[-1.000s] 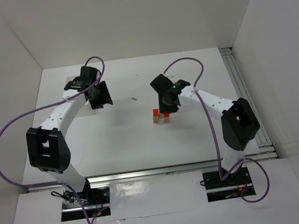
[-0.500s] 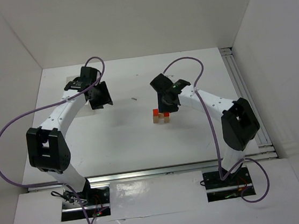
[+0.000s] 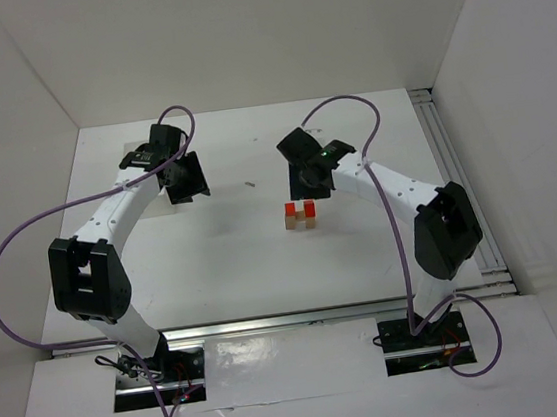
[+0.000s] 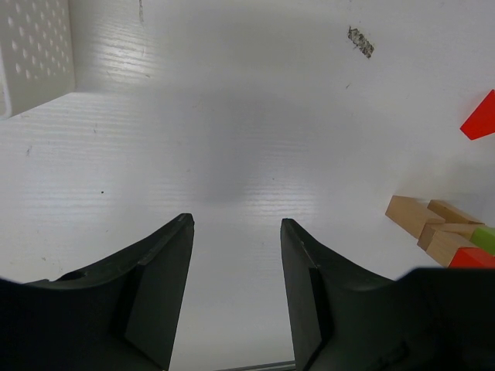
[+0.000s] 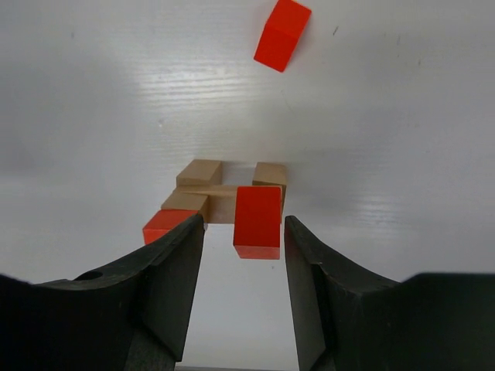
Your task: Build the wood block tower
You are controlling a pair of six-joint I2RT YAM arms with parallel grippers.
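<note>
Looking from the near edge, I see the wood block tower at the middle of the table. Just beyond it, the right gripper tilts down, fingers apart, clamping nothing. Far left, the left gripper hangs spread too, its view cutting off a lime green block.

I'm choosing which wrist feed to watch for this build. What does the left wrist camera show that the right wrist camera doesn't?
Left wrist only: a white perforated box, a dark smudge, a lime green block and the open left claw.
Right wrist only: the open right claw, a second red block standing at the tower's near end.
Both: the wood block tower, cut off in the left view, with tan blocks and red blocks on the white table.
</note>
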